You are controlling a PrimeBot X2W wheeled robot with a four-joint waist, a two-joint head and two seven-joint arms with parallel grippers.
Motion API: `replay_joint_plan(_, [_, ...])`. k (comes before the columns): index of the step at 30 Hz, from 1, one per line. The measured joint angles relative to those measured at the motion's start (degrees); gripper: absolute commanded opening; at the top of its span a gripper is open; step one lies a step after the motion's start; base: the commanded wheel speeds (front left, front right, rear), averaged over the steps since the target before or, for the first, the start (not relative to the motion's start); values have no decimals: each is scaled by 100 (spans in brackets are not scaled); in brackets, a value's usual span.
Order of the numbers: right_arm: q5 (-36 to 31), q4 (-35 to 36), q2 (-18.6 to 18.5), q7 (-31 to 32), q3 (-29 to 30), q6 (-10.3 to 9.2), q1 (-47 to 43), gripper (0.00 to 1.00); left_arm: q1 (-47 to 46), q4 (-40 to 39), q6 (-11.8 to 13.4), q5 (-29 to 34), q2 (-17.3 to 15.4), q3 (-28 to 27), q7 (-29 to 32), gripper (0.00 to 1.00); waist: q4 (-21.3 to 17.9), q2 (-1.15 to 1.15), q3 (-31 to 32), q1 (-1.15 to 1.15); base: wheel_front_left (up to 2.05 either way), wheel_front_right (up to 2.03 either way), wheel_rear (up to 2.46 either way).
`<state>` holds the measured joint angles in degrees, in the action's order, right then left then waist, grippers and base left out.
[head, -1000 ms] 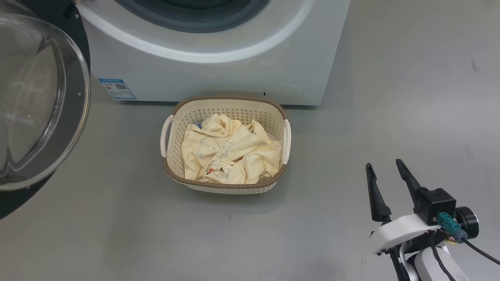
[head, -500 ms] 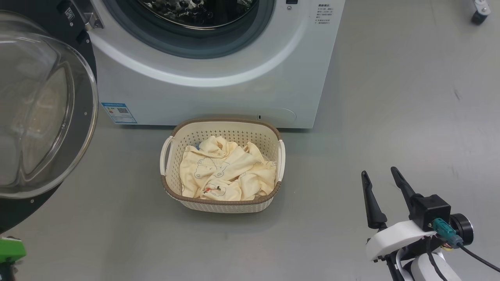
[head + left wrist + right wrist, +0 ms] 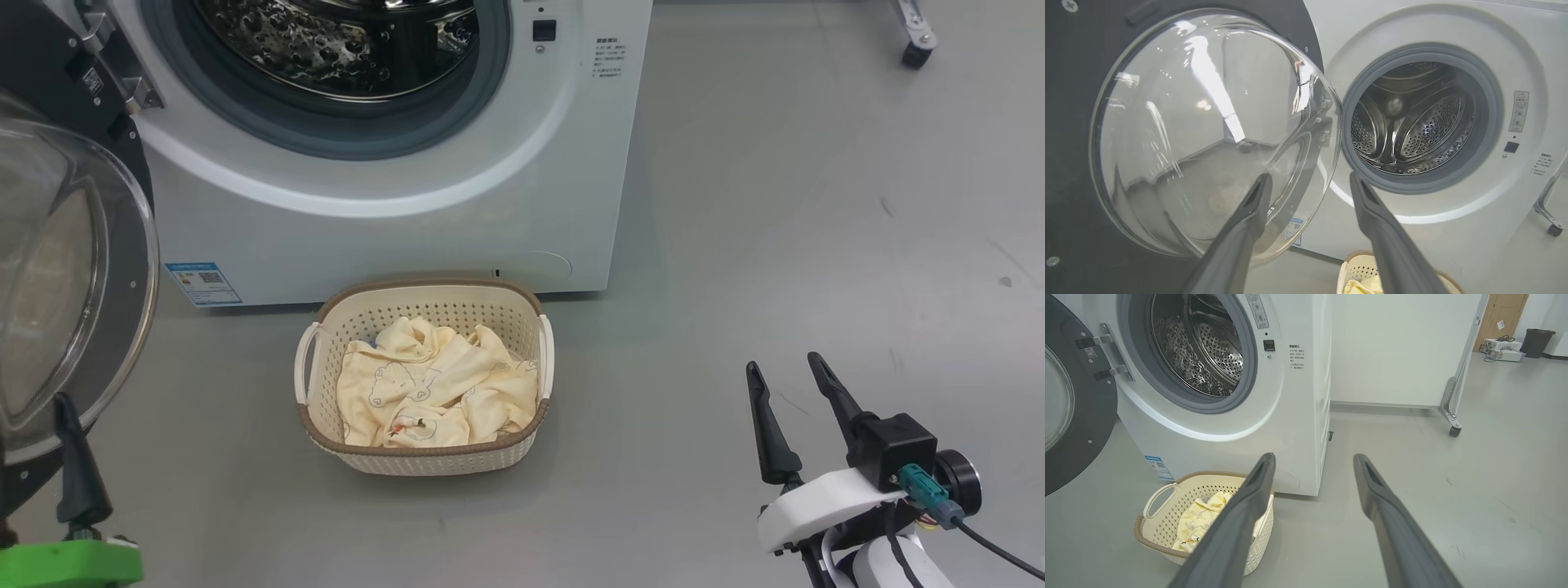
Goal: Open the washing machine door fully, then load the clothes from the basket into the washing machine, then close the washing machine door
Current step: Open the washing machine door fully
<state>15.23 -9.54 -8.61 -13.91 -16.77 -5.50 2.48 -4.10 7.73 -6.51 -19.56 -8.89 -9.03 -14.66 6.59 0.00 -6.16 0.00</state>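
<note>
You have the washing machine door (image 3: 65, 269) swung out on its hinge (image 3: 122, 86) at the left of the washing machine (image 3: 392, 220), with its bulging glass turned towards you and the black rim behind it. The opening is uncovered: you can see the perforated steel drum (image 3: 326, 41) inside the grey seal (image 3: 326, 145). A small blue label (image 3: 202, 282) sits low on the white front, near the door's lower edge.

The basket (image 3: 424, 287) stands on the grey floor (image 3: 735, 245) just in front of the machine, below the opening and a little to its right. The clothes (image 3: 433, 392) lie crumpled in it, pale yellow with a bear outline showing on top, and none hangs over the brown rim.

Your left tool (image 3: 1309, 176) is close in front of the door's glass, its two dark fingers spread wide with nothing between them. In the head view, one of its fingers rises at the lower left, overlapping the door's bottom edge.

Your right tool (image 3: 782, 363) hangs over bare floor, well to the right of the basket. Its fingers are also spread wide and hold nothing.

A castor (image 3: 914, 54) rests on the floor beyond the machine's right side.
</note>
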Motion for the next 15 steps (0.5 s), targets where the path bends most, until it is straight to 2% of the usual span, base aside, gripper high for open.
replay_joint_plan(8, [-7,104,23,-7,-25,0,-12,100,378,-213,-45,207,107,463,0,100,-323,0,136,0,0,0,0])
replay_joint_plan(15, [-12,222,18,-30,44,-8,-149,100,733,-336,-46,381,65,691,0,100,-626,0,295,0,0,0,0])
